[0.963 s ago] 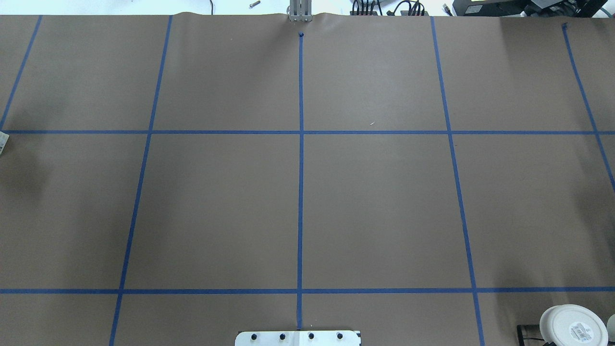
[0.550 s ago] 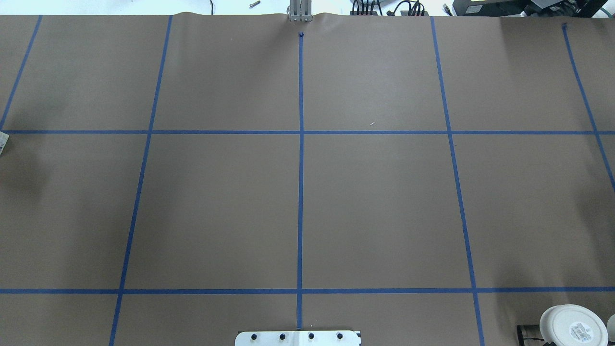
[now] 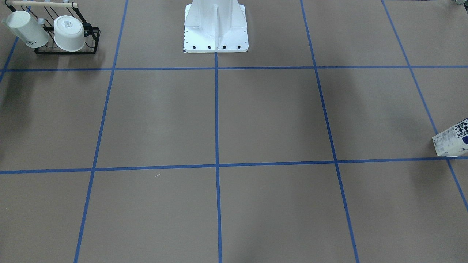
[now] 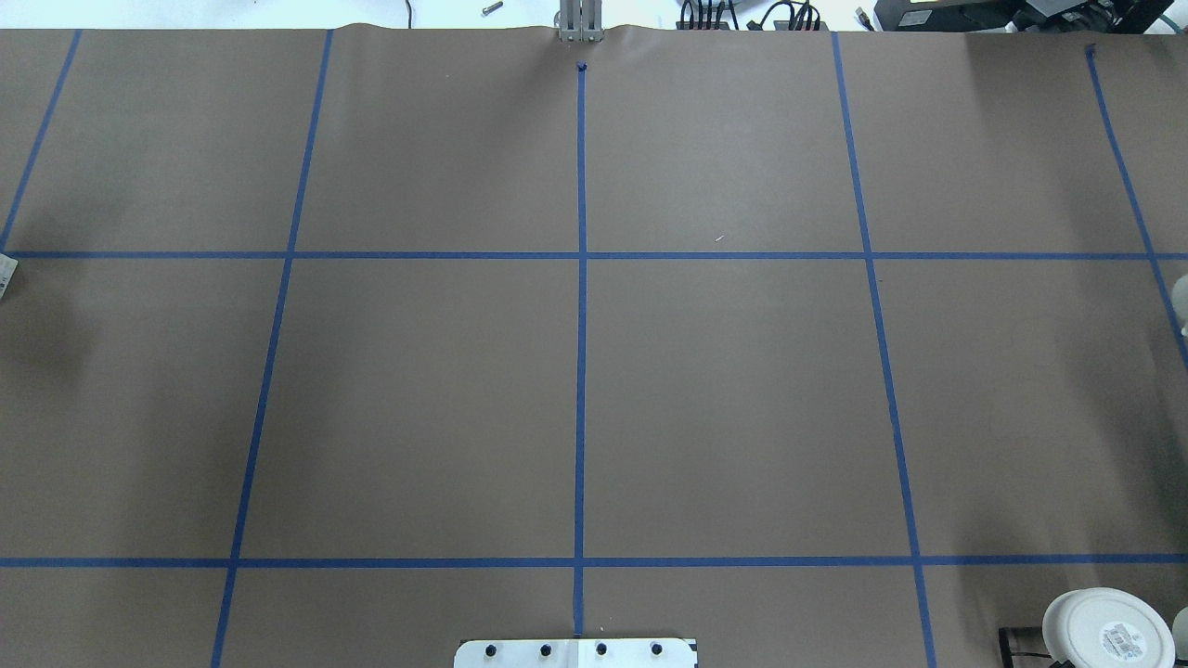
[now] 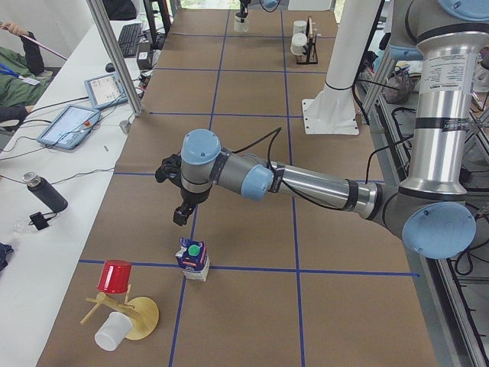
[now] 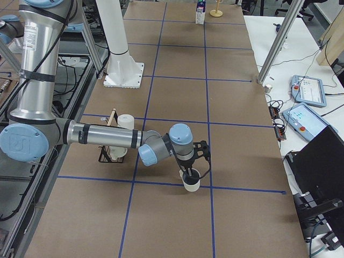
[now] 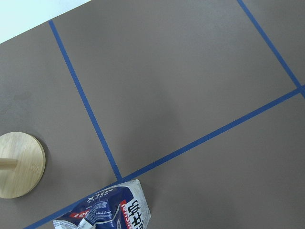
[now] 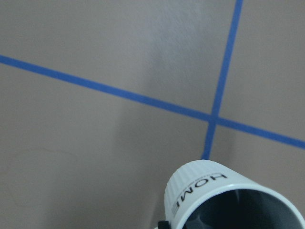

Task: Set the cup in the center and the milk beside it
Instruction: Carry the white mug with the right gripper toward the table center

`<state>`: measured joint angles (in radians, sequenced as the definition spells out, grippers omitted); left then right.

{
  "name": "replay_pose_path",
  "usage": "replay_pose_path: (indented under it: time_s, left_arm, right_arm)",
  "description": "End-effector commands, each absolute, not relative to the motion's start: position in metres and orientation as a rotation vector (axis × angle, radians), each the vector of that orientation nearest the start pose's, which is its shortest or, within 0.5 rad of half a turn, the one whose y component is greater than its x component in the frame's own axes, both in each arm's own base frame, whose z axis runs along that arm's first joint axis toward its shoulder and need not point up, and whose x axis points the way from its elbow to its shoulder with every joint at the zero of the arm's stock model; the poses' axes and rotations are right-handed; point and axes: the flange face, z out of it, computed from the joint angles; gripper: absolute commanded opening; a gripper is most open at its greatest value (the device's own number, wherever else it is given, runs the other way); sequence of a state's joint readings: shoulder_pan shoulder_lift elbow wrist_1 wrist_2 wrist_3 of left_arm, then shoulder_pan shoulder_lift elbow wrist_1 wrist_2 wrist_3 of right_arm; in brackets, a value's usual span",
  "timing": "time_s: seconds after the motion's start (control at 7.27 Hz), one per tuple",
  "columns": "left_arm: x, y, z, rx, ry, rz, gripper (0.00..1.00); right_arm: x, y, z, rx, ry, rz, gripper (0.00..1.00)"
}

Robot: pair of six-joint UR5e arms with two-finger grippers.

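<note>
The cup (image 8: 228, 198), a white ribbed mug lettered "HOME" with a dark inside, fills the bottom of the right wrist view. My right gripper (image 6: 192, 172) is at its rim, shut on it, at a tape line (image 6: 161, 183) far to the right. The cup (image 6: 191, 183) just enters the overhead view (image 4: 1181, 297). The milk (image 5: 192, 260) stands upright on a tape crossing at the far left, also in the front view (image 3: 451, 142) and left wrist view (image 7: 107, 212). My left gripper (image 5: 179, 219) hovers above it; I cannot tell if it is open. The center (image 4: 581, 408) is bare.
A black wire rack (image 3: 65, 49) near the robot's right holds a lettered white mug (image 3: 25, 29) and a squat white cup (image 4: 1104, 631). A wooden cup stand (image 5: 137, 317) with a red cup (image 5: 116, 277) stands beyond the milk. The robot base (image 3: 215, 29) is at the near middle edge.
A pale shape, the cup, has come into the overhead view at its right edge. Nothing else there has moved.
</note>
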<state>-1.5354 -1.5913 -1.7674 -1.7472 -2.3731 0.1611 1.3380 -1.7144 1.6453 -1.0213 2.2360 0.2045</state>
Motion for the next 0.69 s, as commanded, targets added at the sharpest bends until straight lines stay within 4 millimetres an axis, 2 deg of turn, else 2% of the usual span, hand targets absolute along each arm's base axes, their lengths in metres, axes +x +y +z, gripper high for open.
replay_pose_path:
  time_s: [0.0, 0.14, 0.28, 0.41, 0.55]
  left_arm:
    - [-0.044, -0.511, 0.531, 0.418, 0.77, 0.339, 0.99]
    - [-0.043, -0.511, 0.533, 0.414, 0.771, 0.34, 0.99]
    - [-0.043, -0.511, 0.534, 0.411, 0.771, 0.338, 0.99]
    - [-0.043, -0.511, 0.534, 0.411, 0.771, 0.338, 0.99]
    - [-0.043, -0.512, 0.535, 0.409, 0.772, 0.336, 0.99]
  right_arm:
    - [-0.069, -0.495, 0.551, 0.438, -0.785, -0.276, 0.0]
    - [-0.107, -0.517, 0.511, 0.475, -0.815, -0.335, 0.0]
    - [-0.157, -0.539, 0.462, 0.469, -0.856, -0.365, 0.0]
    - [-0.21, -0.542, 0.418, 0.418, -0.89, -0.347, 0.0]
    - [-0.25, -0.55, 0.371, 0.414, -0.892, -0.361, 0.0]
